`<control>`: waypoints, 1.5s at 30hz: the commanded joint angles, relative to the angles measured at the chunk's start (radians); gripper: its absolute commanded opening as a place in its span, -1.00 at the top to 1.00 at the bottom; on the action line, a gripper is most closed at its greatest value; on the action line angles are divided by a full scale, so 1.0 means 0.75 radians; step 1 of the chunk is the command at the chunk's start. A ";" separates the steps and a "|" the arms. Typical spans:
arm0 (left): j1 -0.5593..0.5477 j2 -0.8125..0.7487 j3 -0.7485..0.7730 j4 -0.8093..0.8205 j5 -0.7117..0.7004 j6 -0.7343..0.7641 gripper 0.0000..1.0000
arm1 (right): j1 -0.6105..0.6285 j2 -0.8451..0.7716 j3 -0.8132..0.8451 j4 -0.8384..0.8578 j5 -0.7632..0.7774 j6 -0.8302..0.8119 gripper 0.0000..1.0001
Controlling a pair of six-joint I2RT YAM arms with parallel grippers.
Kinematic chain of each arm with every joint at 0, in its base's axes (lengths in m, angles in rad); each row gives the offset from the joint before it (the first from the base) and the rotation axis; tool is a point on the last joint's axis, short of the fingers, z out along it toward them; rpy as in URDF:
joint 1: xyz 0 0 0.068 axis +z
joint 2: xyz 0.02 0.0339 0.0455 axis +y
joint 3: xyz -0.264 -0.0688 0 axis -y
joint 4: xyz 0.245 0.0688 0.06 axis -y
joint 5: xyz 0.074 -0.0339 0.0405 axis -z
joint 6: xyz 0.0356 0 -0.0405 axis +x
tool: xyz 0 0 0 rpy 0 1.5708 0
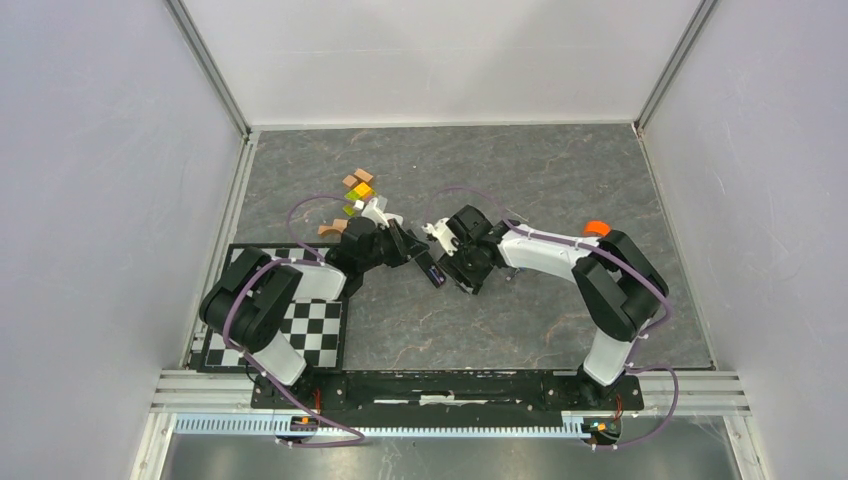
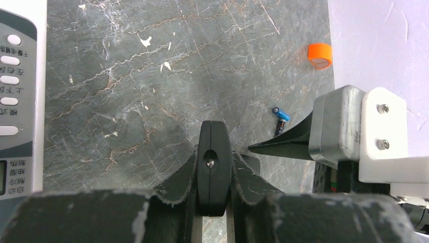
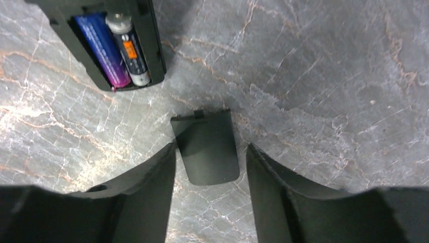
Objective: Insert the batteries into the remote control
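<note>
My left gripper (image 1: 408,248) (image 2: 214,157) is shut on a slim black remote control (image 1: 430,268) (image 2: 213,169), seen end-on between its fingers. In the right wrist view that remote (image 3: 152,45) shows an open battery bay. A purple battery (image 3: 103,48) and a black-and-white one with an orange label (image 3: 130,50) lie in it side by side. My right gripper (image 1: 462,262) (image 3: 211,148) is open, and the black battery cover (image 3: 208,157) lies on the table between its fingertips. A blue-ended battery (image 2: 281,117) lies loose on the table near the right gripper's finger.
A white handset (image 2: 17,101) with Chinese-labelled buttons lies at the left edge of the left wrist view. An orange round cap (image 1: 597,228) (image 2: 320,55) sits near the right wall. Small coloured blocks (image 1: 358,190) lie behind the left gripper, and a checkerboard mat (image 1: 310,320) is by the left base.
</note>
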 commanded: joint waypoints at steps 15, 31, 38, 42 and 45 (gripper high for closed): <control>-0.015 -0.017 -0.012 0.066 -0.023 -0.004 0.87 | 0.000 0.071 0.121 -0.140 0.066 0.045 0.24; -0.237 0.180 -0.008 0.269 -0.210 -0.311 0.68 | -0.014 -0.243 -0.265 -0.111 0.095 0.149 0.11; -0.291 0.137 -0.132 0.293 -0.395 -0.407 0.31 | -0.034 -0.338 -0.317 -0.018 0.024 0.154 -0.19; -0.298 0.042 -0.137 0.130 -0.461 -0.379 -0.01 | -0.038 -0.357 -0.324 -0.021 0.020 0.133 -0.33; -0.304 -0.012 -0.133 0.011 -0.487 -0.379 -0.23 | -0.047 -0.371 -0.326 -0.029 0.020 0.124 -0.36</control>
